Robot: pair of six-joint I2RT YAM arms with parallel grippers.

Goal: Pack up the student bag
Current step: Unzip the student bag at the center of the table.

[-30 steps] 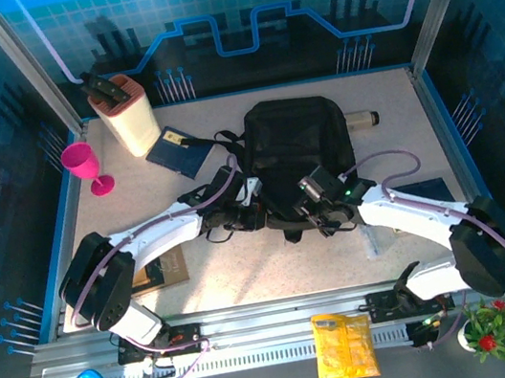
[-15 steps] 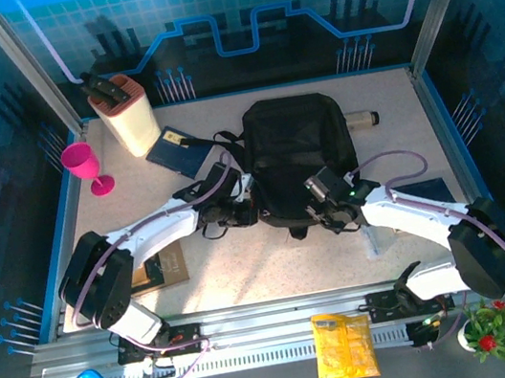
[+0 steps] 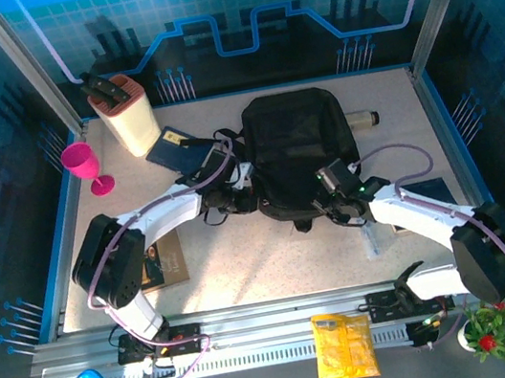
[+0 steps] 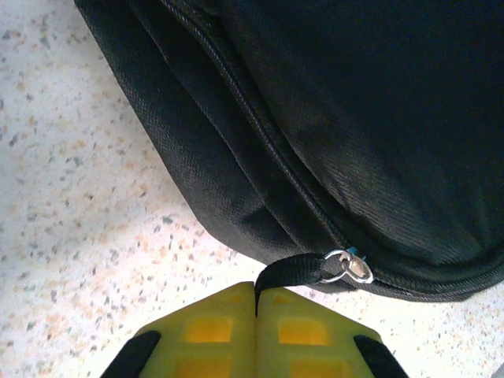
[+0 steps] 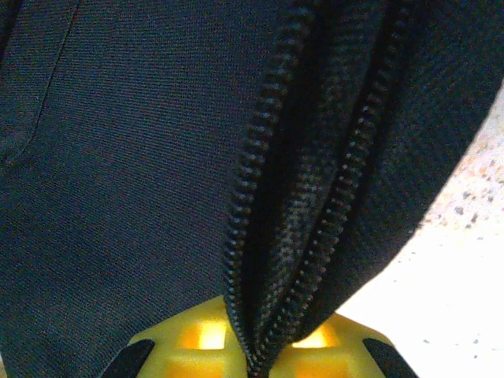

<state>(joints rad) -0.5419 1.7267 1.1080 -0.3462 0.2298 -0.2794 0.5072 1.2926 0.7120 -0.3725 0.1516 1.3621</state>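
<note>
student bag point(image 3: 298, 142) lies between both jaws, pinched at each side.

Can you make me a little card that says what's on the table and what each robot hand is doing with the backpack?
Biggest thing: black student bag, lying in the middle of the table
Left hand: shut, pinching the black pull strap of the bag's zipper
Right hand: shut on the bag's zipper edge, where the teeth are parted
Nearby: pink goblet, knife block, blue notebook
Inside the bag: cannot tell
</note>
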